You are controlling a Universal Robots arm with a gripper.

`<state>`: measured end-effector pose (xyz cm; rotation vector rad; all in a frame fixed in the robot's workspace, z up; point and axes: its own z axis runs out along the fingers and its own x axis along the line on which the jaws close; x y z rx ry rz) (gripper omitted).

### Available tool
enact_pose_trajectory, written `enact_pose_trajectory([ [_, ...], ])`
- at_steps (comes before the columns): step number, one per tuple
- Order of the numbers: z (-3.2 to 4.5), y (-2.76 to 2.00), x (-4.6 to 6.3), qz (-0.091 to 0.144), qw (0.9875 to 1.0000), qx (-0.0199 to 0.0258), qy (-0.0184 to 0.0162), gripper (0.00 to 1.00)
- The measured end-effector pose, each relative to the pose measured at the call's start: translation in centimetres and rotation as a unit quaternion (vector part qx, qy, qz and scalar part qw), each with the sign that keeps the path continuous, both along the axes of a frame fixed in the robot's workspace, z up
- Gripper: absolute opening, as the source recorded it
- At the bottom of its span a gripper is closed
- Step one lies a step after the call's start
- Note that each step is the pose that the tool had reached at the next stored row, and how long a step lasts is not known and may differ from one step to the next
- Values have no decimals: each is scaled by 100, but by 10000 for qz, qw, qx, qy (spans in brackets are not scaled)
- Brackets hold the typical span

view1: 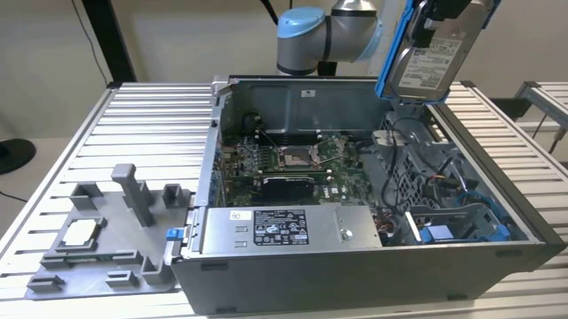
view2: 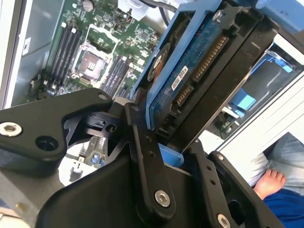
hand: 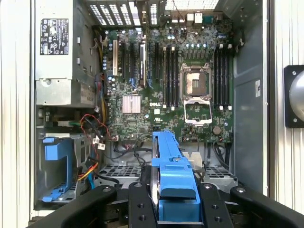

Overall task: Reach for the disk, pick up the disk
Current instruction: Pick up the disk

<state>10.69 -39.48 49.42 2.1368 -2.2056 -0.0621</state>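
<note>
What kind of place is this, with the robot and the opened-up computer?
Probably a robot test lab or workshop. An open computer case sits on a slatted metal table, and the robot's hand holds the disk above it.

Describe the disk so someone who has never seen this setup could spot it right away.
Start at the open computer case on the slatted table, then look above its back corner at the exterior view's right. There the gripper holds the disk up, clear of the case. It is a flat silver slab with a white label in a bright blue frame, unlike the long grey box inside the case.
</note>
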Motion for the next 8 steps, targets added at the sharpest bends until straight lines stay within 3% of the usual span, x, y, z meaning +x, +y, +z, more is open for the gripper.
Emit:
enact_pose_trajectory([
  [8, 0, -27, -39, 1, 10000, 0, -100, 0],
])
